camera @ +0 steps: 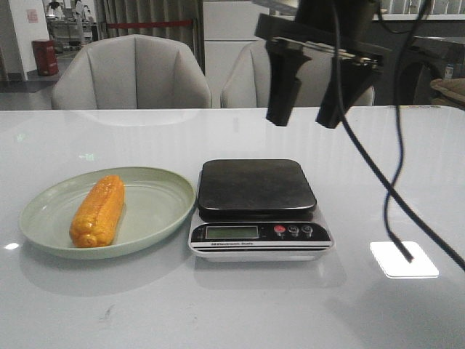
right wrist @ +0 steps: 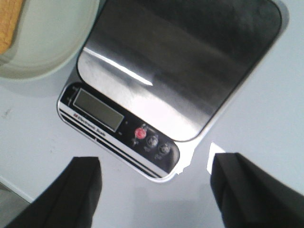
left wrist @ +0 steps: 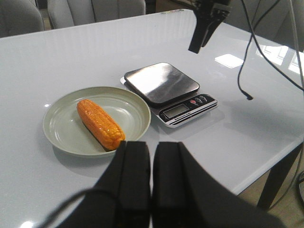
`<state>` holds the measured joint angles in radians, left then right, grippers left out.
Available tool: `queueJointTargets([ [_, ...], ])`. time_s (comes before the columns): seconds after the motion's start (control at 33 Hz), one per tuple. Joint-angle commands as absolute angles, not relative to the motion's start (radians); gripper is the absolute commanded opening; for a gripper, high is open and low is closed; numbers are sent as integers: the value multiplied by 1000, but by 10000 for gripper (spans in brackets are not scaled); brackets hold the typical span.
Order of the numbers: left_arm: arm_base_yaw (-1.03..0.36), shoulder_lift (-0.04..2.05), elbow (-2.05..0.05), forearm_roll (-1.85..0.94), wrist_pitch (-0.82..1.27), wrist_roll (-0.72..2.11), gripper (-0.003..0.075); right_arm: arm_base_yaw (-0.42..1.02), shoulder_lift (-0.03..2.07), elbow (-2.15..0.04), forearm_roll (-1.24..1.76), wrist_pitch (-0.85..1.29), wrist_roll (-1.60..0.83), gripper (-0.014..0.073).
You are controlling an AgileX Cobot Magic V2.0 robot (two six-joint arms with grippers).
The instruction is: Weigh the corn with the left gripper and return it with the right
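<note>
The orange-yellow corn point(camera: 98, 209) lies on the pale green plate point(camera: 156, 211) at the left of the table; it also shows in the left wrist view point(left wrist: 100, 124). The scale point(camera: 256, 187) with its dark steel platform stands right of the plate, nothing on it. My right gripper point(camera: 302, 122) hangs open and empty high above the scale's far right; in the right wrist view point(right wrist: 156, 164) its fingers straddle the scale's point(right wrist: 180, 66) button end. My left gripper point(left wrist: 152, 145) is shut and empty, raised near the table's front edge, short of the plate point(left wrist: 61, 128). It is out of the front view.
A thin black cable point(camera: 392, 218) dangles from the right arm to the table right of the scale, ending by a bright light patch point(camera: 404, 259). Two grey chairs point(camera: 131, 73) stand behind the table. The table's front corner and edge show in the left wrist view point(left wrist: 285, 147).
</note>
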<state>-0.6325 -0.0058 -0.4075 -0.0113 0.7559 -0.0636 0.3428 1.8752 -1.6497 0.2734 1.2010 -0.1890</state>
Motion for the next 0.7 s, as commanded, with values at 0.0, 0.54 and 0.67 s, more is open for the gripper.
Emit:
queueJointTargets([
  [0.0, -637, -27, -431, -19, 680, -66, 114, 309, 1715, -1542, 293, 1102, -215, 573],
  [0.54, -637, -27, -431, -19, 680, -66, 114, 282, 1075, -977, 303, 623, -240, 573],
  [0.67, -637, -27, -431, -19, 680, -66, 114, 283, 915, -893, 303, 524, -240, 573],
])
